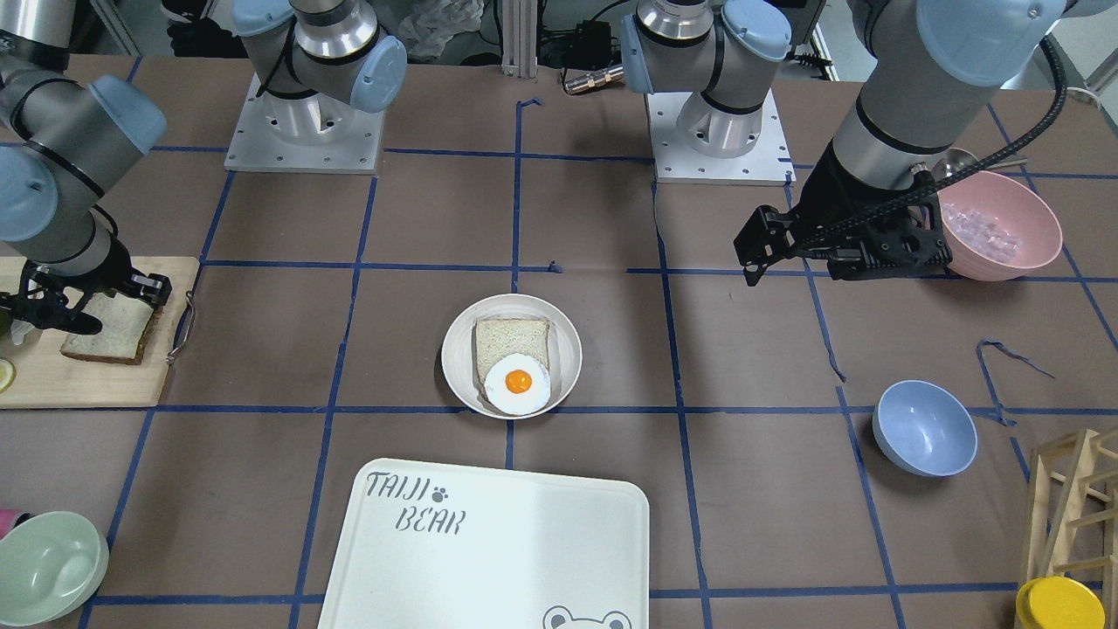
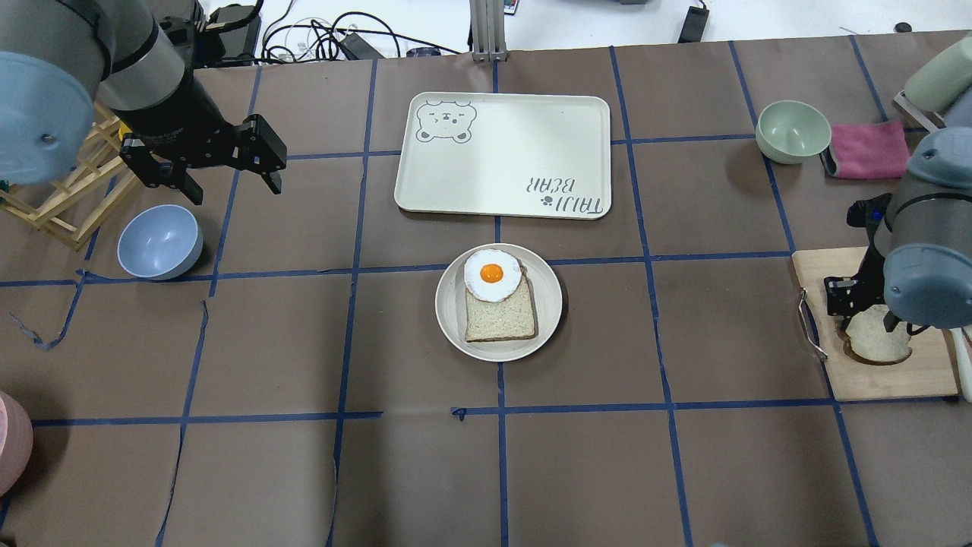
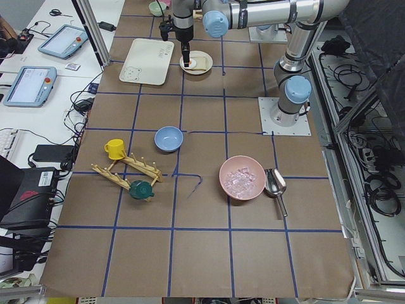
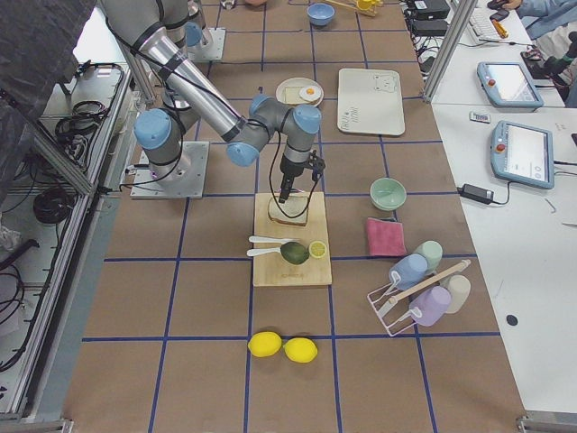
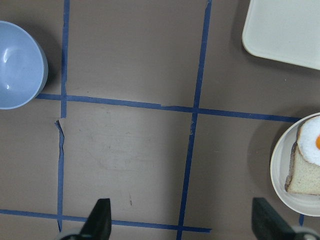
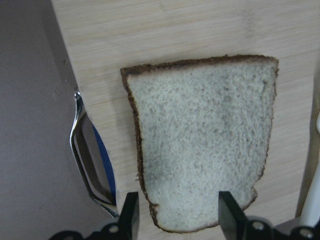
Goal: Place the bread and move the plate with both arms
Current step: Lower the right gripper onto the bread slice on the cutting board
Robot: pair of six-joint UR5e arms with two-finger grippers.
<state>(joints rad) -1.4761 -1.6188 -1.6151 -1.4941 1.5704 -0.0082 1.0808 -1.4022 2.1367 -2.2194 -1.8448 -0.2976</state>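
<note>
The bread (image 6: 205, 145) lies flat on a wooden cutting board (image 2: 888, 376) at my right; it also shows in the front view (image 1: 109, 336). My right gripper (image 6: 177, 220) is open and low over it, one finger on each side of its rounded end, also seen overhead (image 2: 866, 304). The plate (image 2: 449, 304) stands mid-table and holds a squarer slice with a fried egg (image 2: 492, 273) on it. My left gripper (image 2: 231, 186) is open and empty, held above the table near the blue bowl, far from the plate (image 5: 280, 170).
The white "TAIJI BEAR" tray (image 2: 505, 156) lies just beyond the plate. A blue bowl (image 2: 159, 241) and a wooden rack (image 2: 68, 197) are at far left, a green bowl (image 2: 793, 131) and pink cloth (image 2: 869, 148) at far right. A pink bowl (image 1: 1000, 225) is by the left arm.
</note>
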